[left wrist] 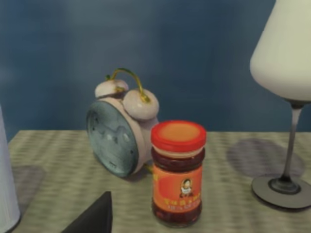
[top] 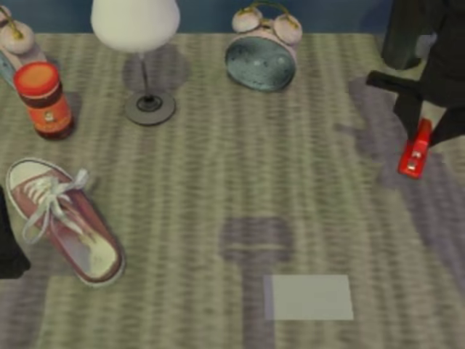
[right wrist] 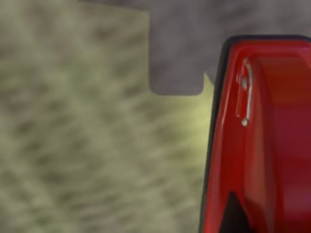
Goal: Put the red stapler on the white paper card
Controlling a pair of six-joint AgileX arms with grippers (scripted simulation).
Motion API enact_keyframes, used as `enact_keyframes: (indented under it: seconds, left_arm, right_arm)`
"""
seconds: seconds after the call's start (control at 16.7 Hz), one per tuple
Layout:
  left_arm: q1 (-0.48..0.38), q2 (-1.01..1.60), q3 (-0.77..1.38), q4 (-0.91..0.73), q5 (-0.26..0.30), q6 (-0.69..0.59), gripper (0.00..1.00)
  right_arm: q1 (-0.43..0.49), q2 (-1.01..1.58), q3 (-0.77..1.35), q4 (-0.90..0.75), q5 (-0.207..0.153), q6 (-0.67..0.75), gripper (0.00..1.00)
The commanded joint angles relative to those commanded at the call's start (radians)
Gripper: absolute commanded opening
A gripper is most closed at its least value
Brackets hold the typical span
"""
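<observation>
Red and orange mark a thing I see on the left: a glass jar with a red lid and an orange label (top: pixel 43 99), far to the upper left of the flat pale grey-white paper card (top: pixel 310 297). The label carries a small portrait; I cannot read any writing on it. My left gripper (top: pixel 9 240) sits parked at the table's left edge, far left of the card, and I cannot tell how its fingers stand. Beside it lies a maroon canvas sneaker with white laces (top: pixel 64 220), left of the card. A white-shaded lamp on a thin grey stem (top: pixel 138 43) and a pale blue twin-bell alarm clock (top: pixel 262 54) stand well beyond the card.

The small bright red stapler (top: pixel 415 149) is up and to the right of the card, well apart from it, its upper end under my right gripper (top: pixel 425 120). The right wrist view shows the stapler's glossy red body very close, and both views show fingers at it, but I cannot tell whether they grip it.

My judgement of the risks: the hold seems to sit at one end, so the stapler could swing or slip during the carry; a release off-centre could leave it overhanging the thin card or nudge the card aside
</observation>
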Motion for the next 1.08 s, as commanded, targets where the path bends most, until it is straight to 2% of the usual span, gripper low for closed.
enact_keyframes:
  seconds: [0.24,0.78,0.96,1.08]
  left_arm:
    - [0.000,0.000,0.000,0.000,0.000,0.000,1.00]
    - [0.000,0.000,0.000,0.000,0.000,0.000,1.00]
    - [0.000,0.000,0.000,0.000,0.000,0.000,1.00]
    - [0.000,0.000,0.000,0.000,0.000,0.000,1.00]
  right_arm:
    - [0.121,-0.047,-0.055,-0.002,0.009,-0.280,0.00]
    - [0.457,-0.192,-0.239,-0.002,0.029,-1.127,0.00]
    - [0.539,-0.244,-0.285,0.010,0.037,-1.306,0.00]
    - [0.574,-0.268,-0.304,0.017,0.042,-1.373,0.00]
